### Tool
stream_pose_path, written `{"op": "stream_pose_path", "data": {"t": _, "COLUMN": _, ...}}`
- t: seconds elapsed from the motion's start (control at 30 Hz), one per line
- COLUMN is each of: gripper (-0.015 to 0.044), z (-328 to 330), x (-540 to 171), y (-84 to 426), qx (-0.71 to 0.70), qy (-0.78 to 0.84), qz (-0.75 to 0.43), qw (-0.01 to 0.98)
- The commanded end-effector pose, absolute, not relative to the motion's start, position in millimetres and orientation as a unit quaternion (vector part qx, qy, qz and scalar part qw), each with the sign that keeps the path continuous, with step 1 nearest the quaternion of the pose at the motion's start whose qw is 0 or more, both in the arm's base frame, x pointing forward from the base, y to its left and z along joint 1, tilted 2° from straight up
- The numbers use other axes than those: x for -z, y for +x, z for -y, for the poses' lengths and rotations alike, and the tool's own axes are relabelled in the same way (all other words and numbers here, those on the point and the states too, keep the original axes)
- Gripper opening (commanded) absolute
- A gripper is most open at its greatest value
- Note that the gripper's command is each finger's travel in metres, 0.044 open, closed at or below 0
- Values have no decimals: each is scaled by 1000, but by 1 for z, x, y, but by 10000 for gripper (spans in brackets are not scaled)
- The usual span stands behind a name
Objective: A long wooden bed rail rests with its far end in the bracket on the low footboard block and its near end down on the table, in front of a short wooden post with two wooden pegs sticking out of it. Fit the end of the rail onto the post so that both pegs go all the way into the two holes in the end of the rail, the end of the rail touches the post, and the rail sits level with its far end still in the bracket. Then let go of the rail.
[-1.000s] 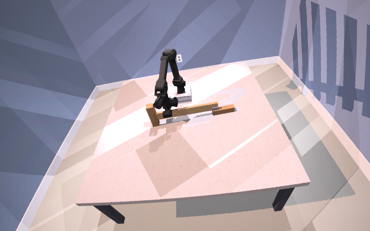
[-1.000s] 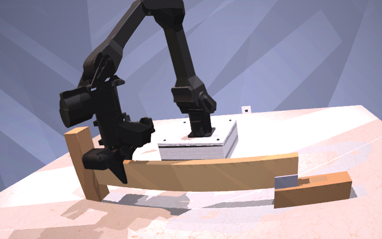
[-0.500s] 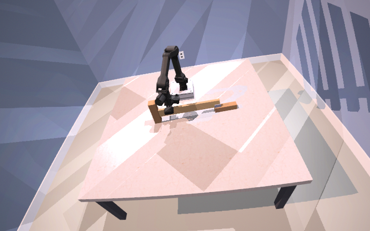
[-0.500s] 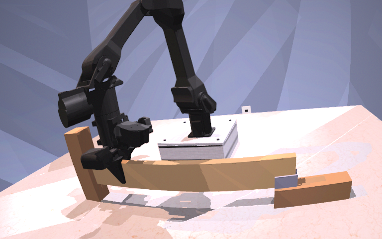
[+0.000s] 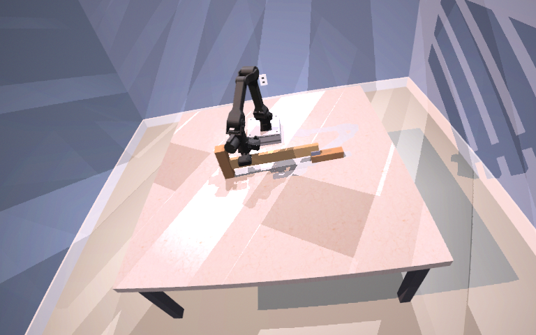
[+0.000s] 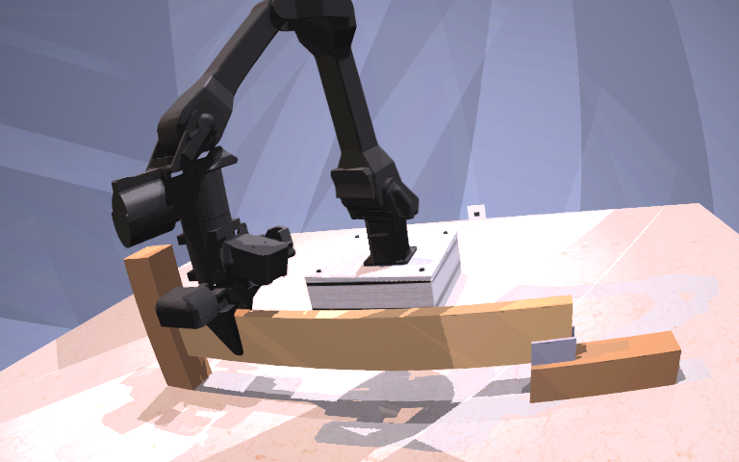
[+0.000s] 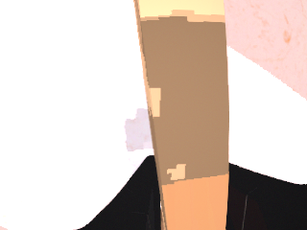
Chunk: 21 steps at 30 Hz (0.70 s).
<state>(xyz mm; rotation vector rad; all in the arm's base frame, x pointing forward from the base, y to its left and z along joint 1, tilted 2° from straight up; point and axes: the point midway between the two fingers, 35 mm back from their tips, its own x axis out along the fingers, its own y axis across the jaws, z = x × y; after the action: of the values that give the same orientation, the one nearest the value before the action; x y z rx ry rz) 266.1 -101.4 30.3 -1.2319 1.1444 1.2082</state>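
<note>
A pale pink marble-look counter on dark legs stands on a beige floor. Blue-grey walls rise behind, crossed by angular light and shadow. At 2 o'clock, barred shadow stripes fall across the wall; bright patches streak the counter.

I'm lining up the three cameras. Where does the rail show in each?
Top: the rail lies just above centre, from the post rightward to the footboard block.
Exterior: rail spans the middle, level, its left end at the post.
Wrist: rail runs bottom to top through the centre.
Shared landmark: the gripper, shut on the rail near the post.
</note>
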Motion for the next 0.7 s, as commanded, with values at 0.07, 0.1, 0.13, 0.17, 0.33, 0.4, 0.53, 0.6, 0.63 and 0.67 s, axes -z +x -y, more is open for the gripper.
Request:
{"op": "stream_pose_path", "data": {"t": 0.07, "gripper": 184, "z": 101, "x": -30, "y": 266, "qx": -502, "qy": -512, "qz": -475, "qw": 510}}
{"op": "stream_pose_path", "data": {"t": 0.1, "gripper": 210, "z": 101, "x": -30, "y": 266, "qx": -502, "qy": -512, "qz": -475, "qw": 510}}
{"op": "stream_pose_path", "data": {"t": 0.13, "gripper": 236, "z": 101, "x": -30, "y": 266, "qx": -502, "qy": -512, "qz": -475, "qw": 510}}
{"op": "stream_pose_path", "data": {"t": 0.17, "gripper": 263, "z": 101, "x": -30, "y": 266, "qx": -502, "qy": -512, "qz": -475, "qw": 510}}
{"op": "stream_pose_path", "data": {"t": 0.33, "gripper": 394, "z": 101, "x": -30, "y": 266, "qx": -502, "qy": -512, "qz": -475, "qw": 510}}
{"op": "stream_pose_path", "data": {"t": 0.4, "gripper": 440, "z": 101, "x": -30, "y": 266, "qx": -502, "qy": -512, "qz": -475, "qw": 510}}
{"op": "stream_pose_path", "data": {"t": 0.53, "gripper": 440, "z": 101, "x": -30, "y": 266, "qx": -502, "qy": -512, "qz": -475, "qw": 510}}
{"op": "stream_pose_path", "data": {"t": 0.6, "gripper": 440, "z": 95, "x": -37, "y": 266, "qx": -501, "qy": -512, "qz": -475, "qw": 510}}
{"op": "stream_pose_path", "data": {"t": 0.63, "gripper": 440, "z": 86, "x": -46, "y": 266, "qx": -500, "qy": -513, "qz": -476, "qw": 511}}
{"op": "stream_pose_path", "data": {"t": 0.67, "gripper": 440, "z": 78, "x": -54, "y": 265, "qx": -499, "qy": -514, "qz": -475, "qw": 511}}
